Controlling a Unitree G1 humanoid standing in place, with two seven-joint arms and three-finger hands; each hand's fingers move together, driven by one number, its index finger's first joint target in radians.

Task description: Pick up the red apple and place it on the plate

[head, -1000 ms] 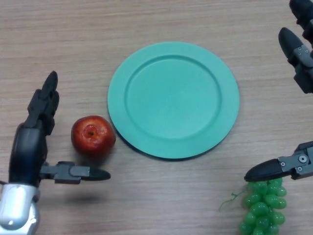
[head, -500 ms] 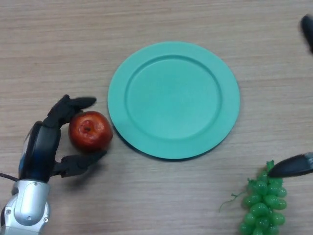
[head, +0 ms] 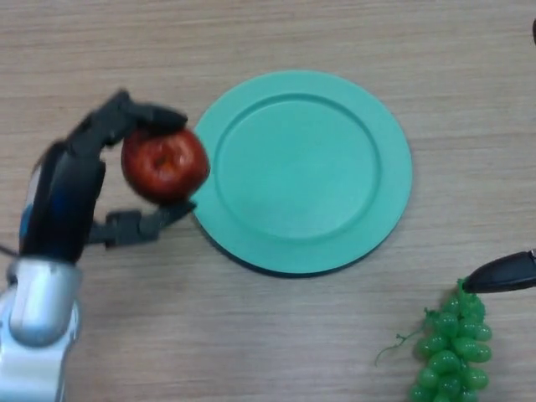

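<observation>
Fingers [head: 138,113] round shiny red apple [head: 164,164]

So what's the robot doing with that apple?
The robot's left hand has its fingers and thumb curled round the red apple and holds it beside the left edge of the green plate. Nothing lies on the plate yet, so the apple looks on its way there. Only a tip of the right hand shows, at the right edge above a bunch of green grapes.
</observation>
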